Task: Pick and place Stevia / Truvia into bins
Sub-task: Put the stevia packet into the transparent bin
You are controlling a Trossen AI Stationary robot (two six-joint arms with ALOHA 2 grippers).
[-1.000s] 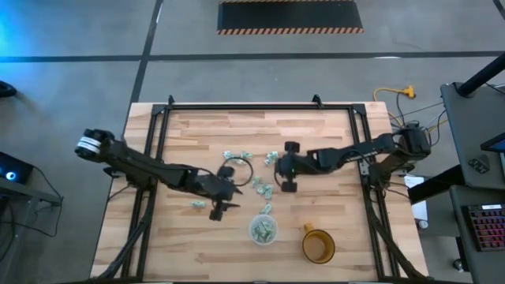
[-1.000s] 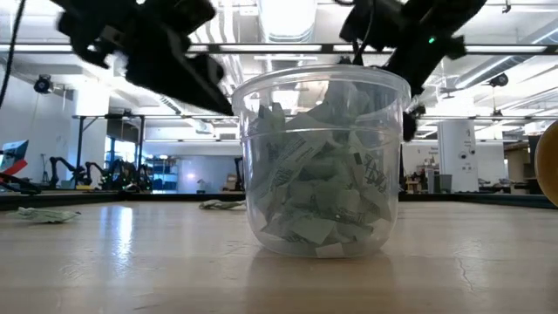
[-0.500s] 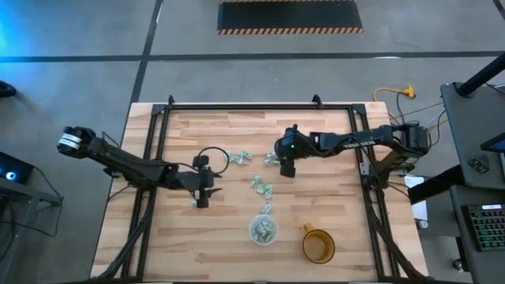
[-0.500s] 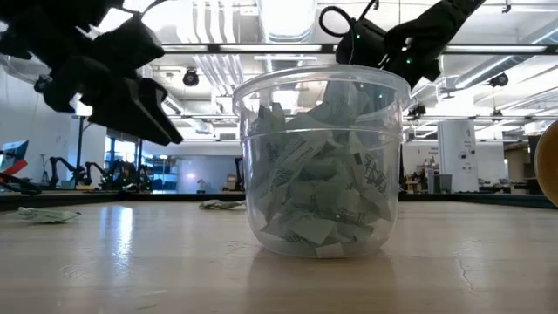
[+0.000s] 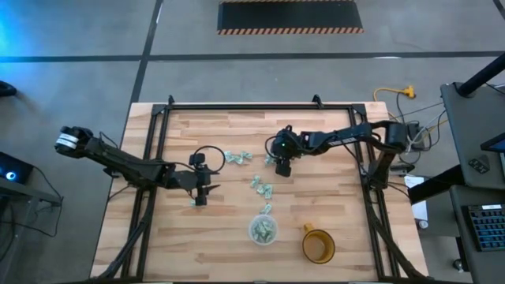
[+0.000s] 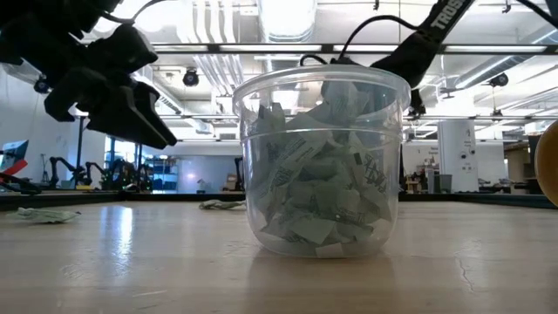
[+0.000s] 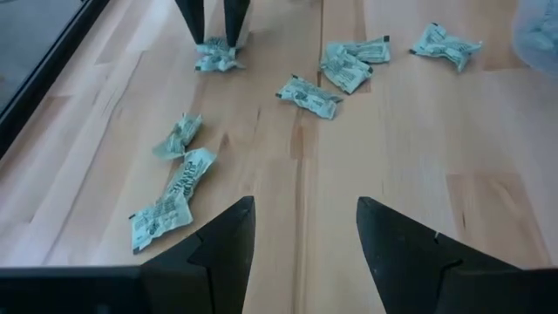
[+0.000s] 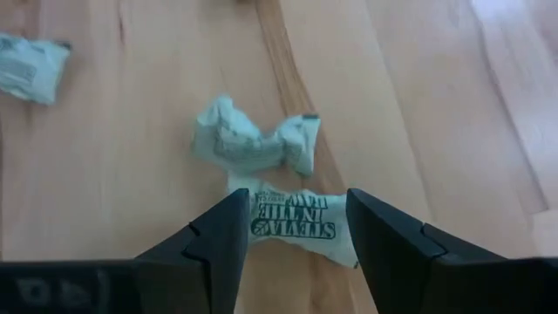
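Pale green Stevia sachets lie scattered flat on the wooden table (image 5: pixel 331 189). My right gripper (image 5: pixel 278 163) hangs open over two of them. In the right wrist view its fingers stand on either side of a printed sachet (image 8: pixel 292 223); a crumpled sachet (image 8: pixel 253 139) lies just beyond. Whether the fingers touch the printed one, I cannot tell. My left gripper (image 7: pixel 305 253) is open and holds nothing, above the table's left middle (image 5: pixel 207 188), with loose sachets (image 7: pixel 309 94) ahead of it. The clear cup (image 5: pixel 263 229), the bin, stands near the front edge, filled with sachets (image 6: pixel 321 174).
An amber mug (image 5: pixel 318 245) stands to the right of the cup near the front edge. One more sachet (image 5: pixel 267 209) lies just beyond the cup, and others (image 5: pixel 260 186) lie between the two grippers. A black frame (image 5: pixel 158 126) borders the table's far and side edges.
My left gripper has drawn back toward the table's left edge and a little down, then kept still. My right gripper has swung toward the far side and come down over the two sachets. No sachet has moved.
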